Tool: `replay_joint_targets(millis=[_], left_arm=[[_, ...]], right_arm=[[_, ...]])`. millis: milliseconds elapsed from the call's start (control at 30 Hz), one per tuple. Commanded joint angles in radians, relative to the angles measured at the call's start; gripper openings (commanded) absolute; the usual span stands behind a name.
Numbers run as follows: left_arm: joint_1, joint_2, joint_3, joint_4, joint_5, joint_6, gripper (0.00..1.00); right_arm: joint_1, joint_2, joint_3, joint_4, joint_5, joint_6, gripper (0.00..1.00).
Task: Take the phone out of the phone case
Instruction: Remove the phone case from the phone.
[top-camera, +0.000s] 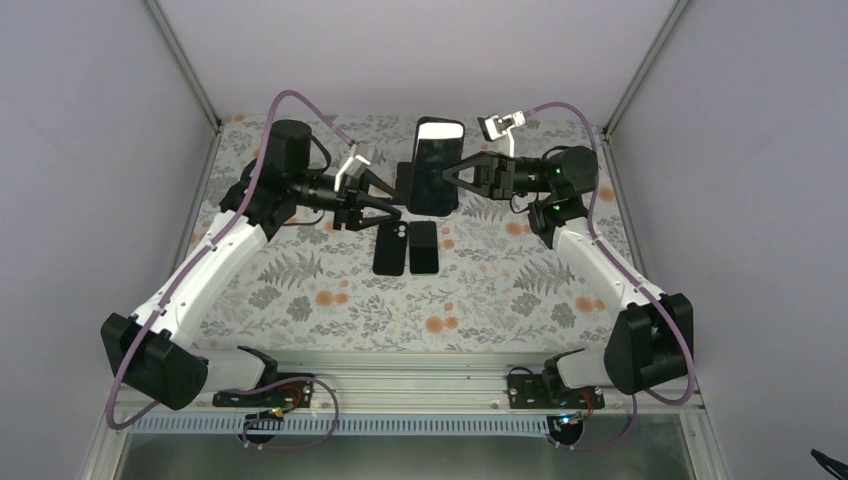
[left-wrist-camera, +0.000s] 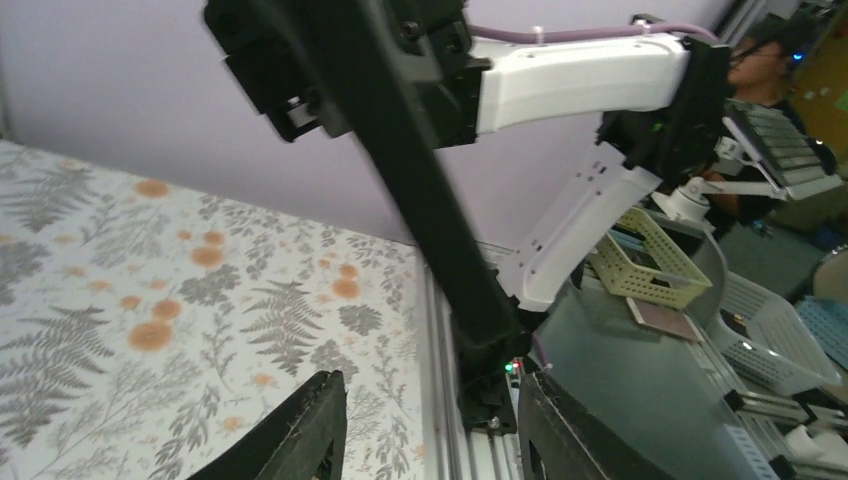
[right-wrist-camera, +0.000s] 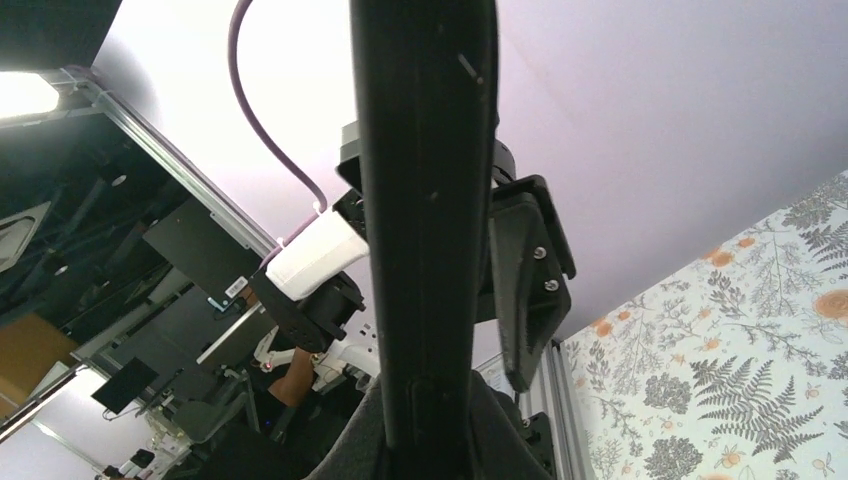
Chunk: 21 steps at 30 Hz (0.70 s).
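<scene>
A black phone in its phone case (top-camera: 438, 165) hangs upright above the middle of the table, screen towards the top camera. I cannot tell phone from case along its dark edge. My right gripper (top-camera: 452, 172) is shut on its right side. In the right wrist view the edge of the phone (right-wrist-camera: 425, 200) rises straight out of the right gripper (right-wrist-camera: 430, 445). My left gripper (top-camera: 388, 205) stands open just off the phone's lower left. In the left wrist view the phone (left-wrist-camera: 430, 200) runs down as a dark bar ahead of the left gripper (left-wrist-camera: 430, 400), untouched by either finger.
Two dark phone-sized slabs lie side by side on the floral cloth below the held phone, the left one (top-camera: 391, 247) with a camera cutout, the right one (top-camera: 423, 247) plain. Grey walls close in the back and sides. A metal rail (top-camera: 400, 372) runs along the near edge.
</scene>
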Motion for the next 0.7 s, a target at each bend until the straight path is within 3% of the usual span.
replay_joint_targets(millis=[0,133,333,467,667], left_arm=[[-0.009,-0.022,0.018,0.013,0.095,-0.008,0.47],[-0.027,-0.009,0.041,0.022,0.040,-0.022,0.55],[-0.042,0.012,0.048,0.056,-0.008,-0.065,0.52],[-0.045,0.019,0.046,0.070,-0.009,-0.082,0.44],[-0.045,0.014,0.029,0.042,-0.015,-0.015,0.23]], right_arm=[[-0.004,-0.025,0.036,-0.005,0.032,-0.050,0.04],[-0.003,-0.026,0.039,-0.040,0.035,-0.075,0.04],[-0.003,-0.026,0.040,-0.059,0.036,-0.094,0.04],[-0.004,-0.025,0.041,-0.066,0.036,-0.099,0.04],[-0.003,-0.025,0.040,-0.050,0.031,-0.078,0.04]])
